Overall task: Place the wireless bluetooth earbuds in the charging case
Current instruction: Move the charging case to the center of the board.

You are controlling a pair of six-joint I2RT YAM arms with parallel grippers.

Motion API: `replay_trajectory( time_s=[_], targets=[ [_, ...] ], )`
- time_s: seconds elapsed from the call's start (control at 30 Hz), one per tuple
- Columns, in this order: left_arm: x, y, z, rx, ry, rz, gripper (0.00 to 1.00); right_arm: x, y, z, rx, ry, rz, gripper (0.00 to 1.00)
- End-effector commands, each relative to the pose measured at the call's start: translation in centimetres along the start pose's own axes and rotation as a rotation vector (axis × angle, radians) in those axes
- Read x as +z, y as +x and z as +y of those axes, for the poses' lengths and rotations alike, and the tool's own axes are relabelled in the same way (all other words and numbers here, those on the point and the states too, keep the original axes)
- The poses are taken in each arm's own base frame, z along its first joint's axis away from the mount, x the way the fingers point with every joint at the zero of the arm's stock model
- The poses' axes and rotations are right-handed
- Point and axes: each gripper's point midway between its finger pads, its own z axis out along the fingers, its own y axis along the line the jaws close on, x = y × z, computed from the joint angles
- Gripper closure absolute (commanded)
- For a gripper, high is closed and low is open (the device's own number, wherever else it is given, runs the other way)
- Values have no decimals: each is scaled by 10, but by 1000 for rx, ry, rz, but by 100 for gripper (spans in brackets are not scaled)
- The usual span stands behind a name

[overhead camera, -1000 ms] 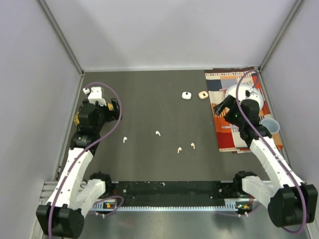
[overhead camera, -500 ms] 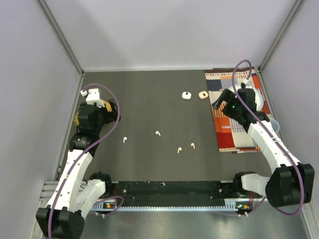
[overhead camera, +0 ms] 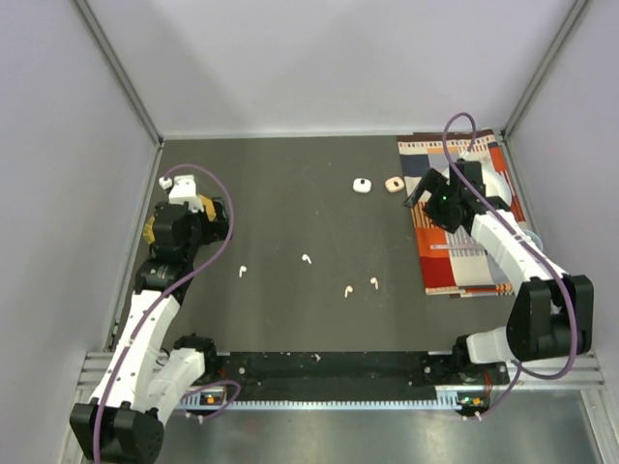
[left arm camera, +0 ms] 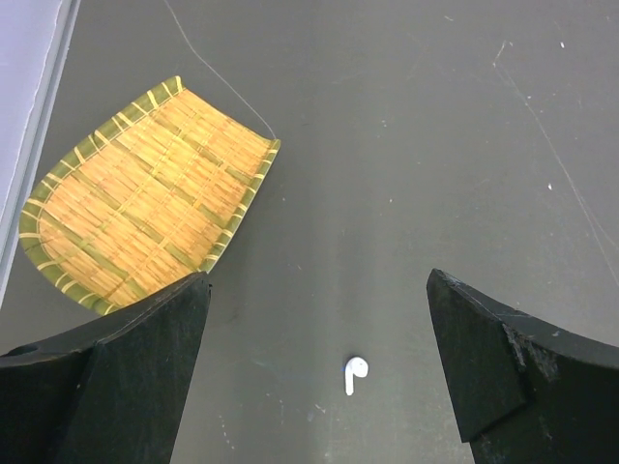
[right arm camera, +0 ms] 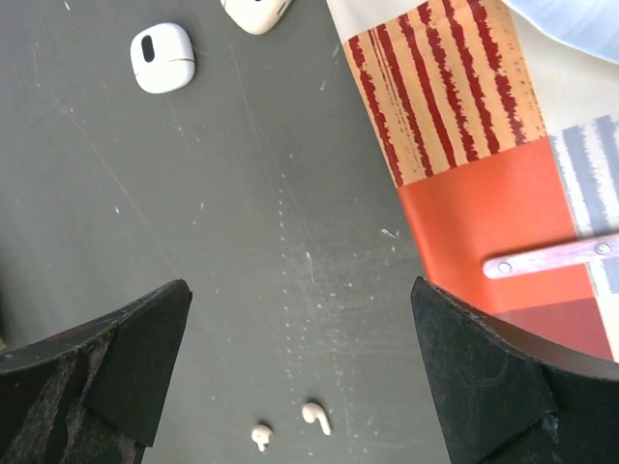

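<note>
Four tiny earbuds lie on the dark table: two white ones [overhead camera: 242, 271] [overhead camera: 306, 259] and two peach ones [overhead camera: 346, 290] [overhead camera: 373, 282]. A white charging case [overhead camera: 361, 186] and a peach case [overhead camera: 393, 184] sit further back, and both look closed. My left gripper [overhead camera: 219, 217] is open and empty above the left white earbud [left arm camera: 355, 374], which lies between its fingers in the left wrist view. My right gripper [overhead camera: 417, 199] is open and empty at the cloth's left edge, right of the cases. Its wrist view shows the white case [right arm camera: 162, 58], the peach case [right arm camera: 256, 12] and the two peach earbuds [right arm camera: 261, 435] [right arm camera: 315, 417].
A woven bamboo tray [left arm camera: 145, 222] lies at the far left, mostly under my left arm in the top view. A patterned orange cloth [overhead camera: 459, 217] covers the right side, with a flat metal strip [right arm camera: 551, 259] on it and a clear cup [overhead camera: 530, 238] at its right edge. Walls enclose the table.
My right arm has shifted, with its gripper still at the cloth's left edge near the cases. My left gripper has barely shifted. The earbuds and cases have not moved.
</note>
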Motion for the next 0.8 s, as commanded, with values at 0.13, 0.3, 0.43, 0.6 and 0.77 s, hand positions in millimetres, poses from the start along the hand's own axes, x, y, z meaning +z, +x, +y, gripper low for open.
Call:
replay_trajectory(
  time_s=[0.13,0.3,0.43,0.6,0.77],
  targets=[
    [0,-6,6,7,-35,-21,1,13,-19,31,97,-52,30,2],
    [3,-3,7,6,-42,0,1,24,-25,35,110,-37,50,4],
    [3,-3,7,8,-44,1,1,30,-32,30,199,24,23,9],
    [5,-1,6,6,-40,11,1,37,-40,35,248,66,-24,13],
    [7,-1,5,5,-38,15,1,38,-57,44,230,94,-78,13]
  ],
)
